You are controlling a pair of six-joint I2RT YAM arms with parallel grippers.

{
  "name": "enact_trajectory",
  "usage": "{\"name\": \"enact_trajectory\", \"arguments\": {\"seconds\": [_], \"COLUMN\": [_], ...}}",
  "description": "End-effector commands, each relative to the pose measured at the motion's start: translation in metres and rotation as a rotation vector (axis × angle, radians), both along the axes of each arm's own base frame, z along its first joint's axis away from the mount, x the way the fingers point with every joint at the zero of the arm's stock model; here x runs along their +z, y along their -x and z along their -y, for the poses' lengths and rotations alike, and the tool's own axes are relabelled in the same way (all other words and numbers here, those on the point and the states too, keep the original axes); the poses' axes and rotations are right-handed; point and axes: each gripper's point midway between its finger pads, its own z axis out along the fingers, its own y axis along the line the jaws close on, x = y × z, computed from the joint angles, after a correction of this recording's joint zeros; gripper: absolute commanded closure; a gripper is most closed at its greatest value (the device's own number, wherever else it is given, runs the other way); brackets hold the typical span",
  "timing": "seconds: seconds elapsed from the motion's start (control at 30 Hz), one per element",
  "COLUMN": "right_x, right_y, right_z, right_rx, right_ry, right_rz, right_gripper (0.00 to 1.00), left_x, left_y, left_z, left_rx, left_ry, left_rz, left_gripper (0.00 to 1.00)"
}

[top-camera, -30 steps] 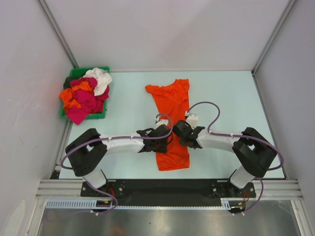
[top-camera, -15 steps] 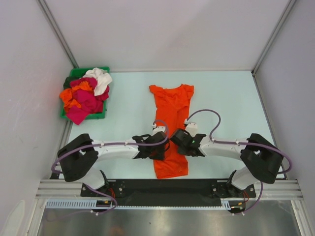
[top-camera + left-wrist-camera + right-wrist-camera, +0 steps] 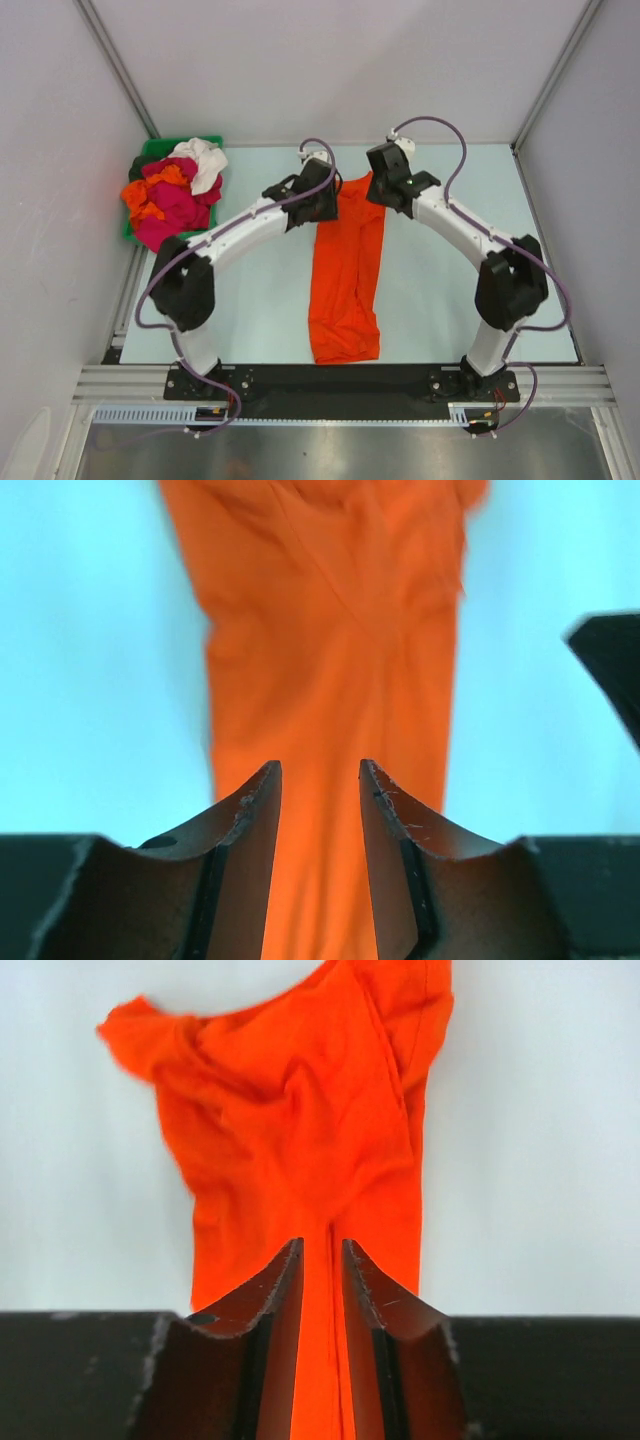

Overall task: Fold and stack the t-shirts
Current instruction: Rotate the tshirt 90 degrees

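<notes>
Orange t-shirt (image 3: 345, 280): plain bright orange, drawn into a long narrow strip of doubled cloth with soft creases along its length.
Position: on the pale table (image 3: 460, 270), midway between the two arms, running from the near edge to the far part.
Ends: the near end is rounded and slightly wider; the far end lies between the two grippers.
Other t-shirts (image 3: 175, 195): a crumpled orange, magenta and white heap in the green bin (image 3: 150, 150) at the far left corner, well apart from the strip.
Left arm: stretched far forward and bent inward, left gripper (image 3: 322, 203) at the strip's far left edge.
Left jaws: clearly parted, orange cloth showing through the gap.
Right arm: mirrors it, right gripper (image 3: 383, 195) at the far right edge.
Right jaws: a narrow slit; orange cloth shows through it.
</notes>
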Motion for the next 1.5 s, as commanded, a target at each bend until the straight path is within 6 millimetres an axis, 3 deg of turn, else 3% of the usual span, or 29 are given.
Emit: {"name": "enact_trajectory", "arguments": {"seconds": [0.0,0.07,0.1,0.13,0.2,0.23,0.3,0.5,0.67,0.83,0.87,1.13,1.23,1.3,1.47], "right_x": [-0.065,-0.070,-0.077,-0.092,-0.098,-0.112,-0.118,-0.134,-0.161,-0.174,-0.175,-0.194,-0.198,-0.191,-0.196], "right_y": [-0.033,-0.051,-0.055,-0.059,-0.069,-0.070,-0.075,-0.082,-0.085,-0.094,-0.096,-0.104,-0.114,-0.125,-0.146], "right_z": [0.013,0.017,0.016,0.017,0.018,0.019,0.018,0.015,0.030,0.042,0.045,0.051,0.057,0.058,0.063], "right_rx": [0.040,0.023,0.025,0.025,0.021,0.017,0.014,0.010,-0.021,-0.045,-0.049,-0.064,-0.080,-0.086,-0.101], "right_ry": [0.072,0.062,0.066,0.078,0.084,0.093,0.076,0.071,0.068,0.042,0.037,0.031,0.024,0.013,-0.006], "right_rz": [-0.138,-0.134,-0.143,-0.166,-0.175,-0.199,-0.208,-0.214,-0.286,-0.329,-0.334,-0.386,-0.388,-0.371,-0.360], "right_gripper": [0.74,0.74,0.75,0.75,0.76,0.76,0.77,0.77,0.76,0.76,0.76,0.76,0.76,0.76,0.76], "left_x": [-0.050,-0.052,-0.071,-0.065,-0.083,-0.082,-0.094,-0.103,-0.120,-0.123,-0.132,-0.137,-0.134,-0.124,-0.124], "left_y": [-0.035,-0.055,-0.060,-0.071,-0.079,-0.086,-0.092,-0.107,-0.118,-0.131,-0.130,-0.147,-0.160,-0.172,-0.190], "left_z": [-0.004,-0.005,-0.006,-0.005,-0.007,-0.005,-0.005,-0.001,-0.004,-0.002,-0.003,-0.007,-0.007,-0.007,-0.018], "left_rx": [-0.036,-0.022,-0.021,-0.016,-0.016,-0.016,-0.018,-0.021,-0.004,-0.009,-0.008,0.005,0.004,0.012,0.036], "left_ry": [-0.069,-0.045,-0.062,-0.048,-0.058,-0.046,-0.042,-0.031,-0.030,-0.006,-0.012,0.023,0.050,0.084,0.120], "left_rz": [-0.095,-0.100,-0.130,-0.115,-0.145,-0.140,-0.162,-0.169,-0.211,-0.229,-0.250,-0.261,-0.256,-0.233,-0.211], "left_gripper": [0.58,0.60,0.60,0.61,0.62,0.62,0.63,0.63,0.62,0.62,0.62,0.62,0.61,0.61,0.59]}}
